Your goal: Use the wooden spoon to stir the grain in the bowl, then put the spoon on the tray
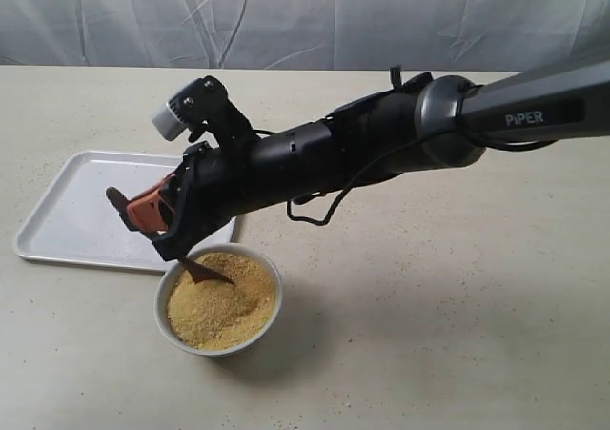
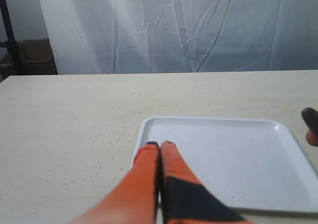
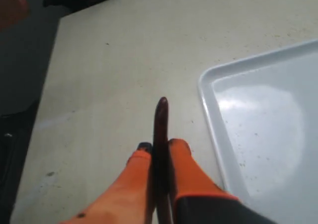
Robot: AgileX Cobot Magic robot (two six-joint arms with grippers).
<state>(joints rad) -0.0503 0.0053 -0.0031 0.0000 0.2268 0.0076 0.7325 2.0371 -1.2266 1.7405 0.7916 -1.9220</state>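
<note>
My right end effector (image 1: 141,215) clenches the wooden spoon (image 1: 202,274), its head buried in the grain (image 1: 224,308) of the bowl (image 1: 221,350) beside the tray (image 1: 86,211); slow, shallow circles should prevent spills.

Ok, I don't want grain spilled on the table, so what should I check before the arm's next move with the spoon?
1. Right gripper shut on the wooden spoon: ok.
2. Spoon head dipped in the grain: ok.
3. Bowl upright on the table: ok.
4. Tray bare where the spoon would land: ok, only a few specks.
5. Left gripper clear of the tray: ok; it is shut and sits well above the table, though near the tray's corner in its wrist view.
6. Stirring finished: cannot tell.
</note>
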